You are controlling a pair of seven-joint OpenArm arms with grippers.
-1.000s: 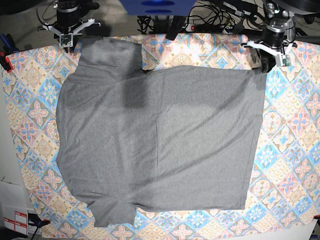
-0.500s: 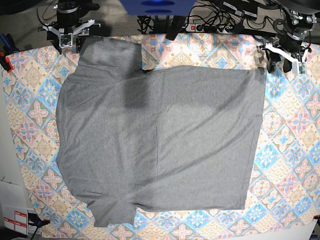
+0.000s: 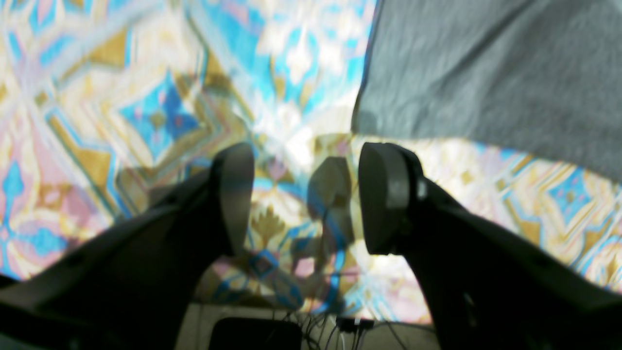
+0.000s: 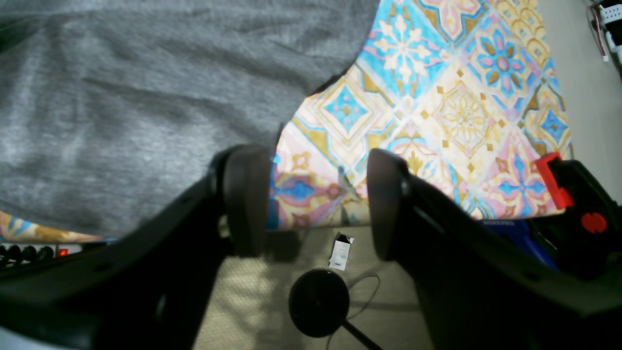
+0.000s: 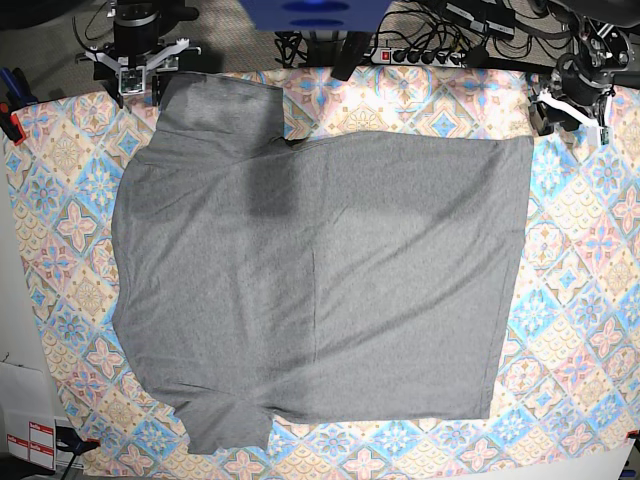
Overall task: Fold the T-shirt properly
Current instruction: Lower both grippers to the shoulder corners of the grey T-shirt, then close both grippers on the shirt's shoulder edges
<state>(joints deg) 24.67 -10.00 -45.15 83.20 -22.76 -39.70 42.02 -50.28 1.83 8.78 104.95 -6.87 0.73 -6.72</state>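
Patterned tablecloth [image 5: 580,260] carries the grey T-shirt [image 5: 320,280], flat.

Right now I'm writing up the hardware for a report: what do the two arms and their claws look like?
Both claws carry dark, near-black fingers ending in rounded oval pads, as on the left claw and the right claw. From the base view, white bracket pieces flank each black wrist. No markings are legible. Black cables lie behind the patterned tablecloth.

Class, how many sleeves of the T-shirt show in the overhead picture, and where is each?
2. One sleeve lies at the T-shirt's top left, near the right gripper; the other sleeve lies at the bottom left.
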